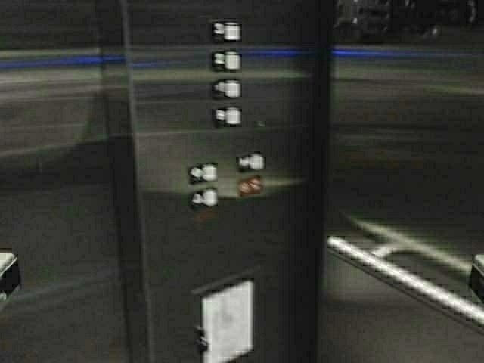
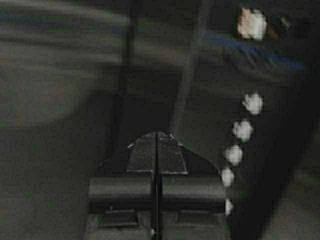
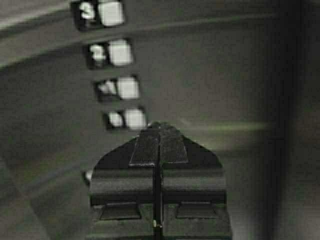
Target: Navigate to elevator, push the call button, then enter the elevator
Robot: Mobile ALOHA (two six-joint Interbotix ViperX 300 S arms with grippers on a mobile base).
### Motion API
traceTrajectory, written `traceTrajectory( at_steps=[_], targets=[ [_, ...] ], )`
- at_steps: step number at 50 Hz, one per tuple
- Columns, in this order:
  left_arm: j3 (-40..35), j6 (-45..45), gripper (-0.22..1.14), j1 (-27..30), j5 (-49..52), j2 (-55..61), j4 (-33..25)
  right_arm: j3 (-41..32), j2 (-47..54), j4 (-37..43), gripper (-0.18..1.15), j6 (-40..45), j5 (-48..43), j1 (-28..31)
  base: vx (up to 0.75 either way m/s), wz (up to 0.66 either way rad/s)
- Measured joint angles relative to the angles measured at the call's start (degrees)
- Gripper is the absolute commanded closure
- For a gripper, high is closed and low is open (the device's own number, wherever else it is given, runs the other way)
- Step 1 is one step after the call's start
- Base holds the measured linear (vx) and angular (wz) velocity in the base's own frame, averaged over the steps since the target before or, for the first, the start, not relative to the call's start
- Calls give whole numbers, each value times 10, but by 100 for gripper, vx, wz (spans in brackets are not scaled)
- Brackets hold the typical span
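I am inside the elevator, facing its steel-panelled cabin wall. Straight ahead is the cabin's control panel with a column of lit floor buttons. The call button is out of view. My left gripper is shut with nothing in it and is out of the high view. My right gripper is also shut and empty, pointing at the panel just below the lowest lit floor button. It shows at the upper right of the high view.
A tubular handrail runs along the right cabin wall. Lower on the panel are more lit buttons, a reddish button and a white plate. The steel walls stand close on all sides.
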Motion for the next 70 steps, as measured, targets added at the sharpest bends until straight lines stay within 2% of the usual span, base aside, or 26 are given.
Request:
traceTrajectory(
  at_steps=[13,30,46,60,70],
  targets=[
    [0,1,89,-1,21,-23,-1,2,91,-9,91,-21,-100,3,15,13],
    [4,9,89,0,25,-24,-1,-69,272,-7,91,-45,-223,1,10,5],
    [8,10,89,-1,26,-24,-1,-127,315,-7,91,-52,-244,2,5,1],
    [9,10,89,-1,26,-24,-1,-181,335,-8,91,-52,-243,36,1,0],
    [9,10,89,0,26,-24,-1,-193,349,-8,91,-52,-244,40,-1,0]
  ],
)
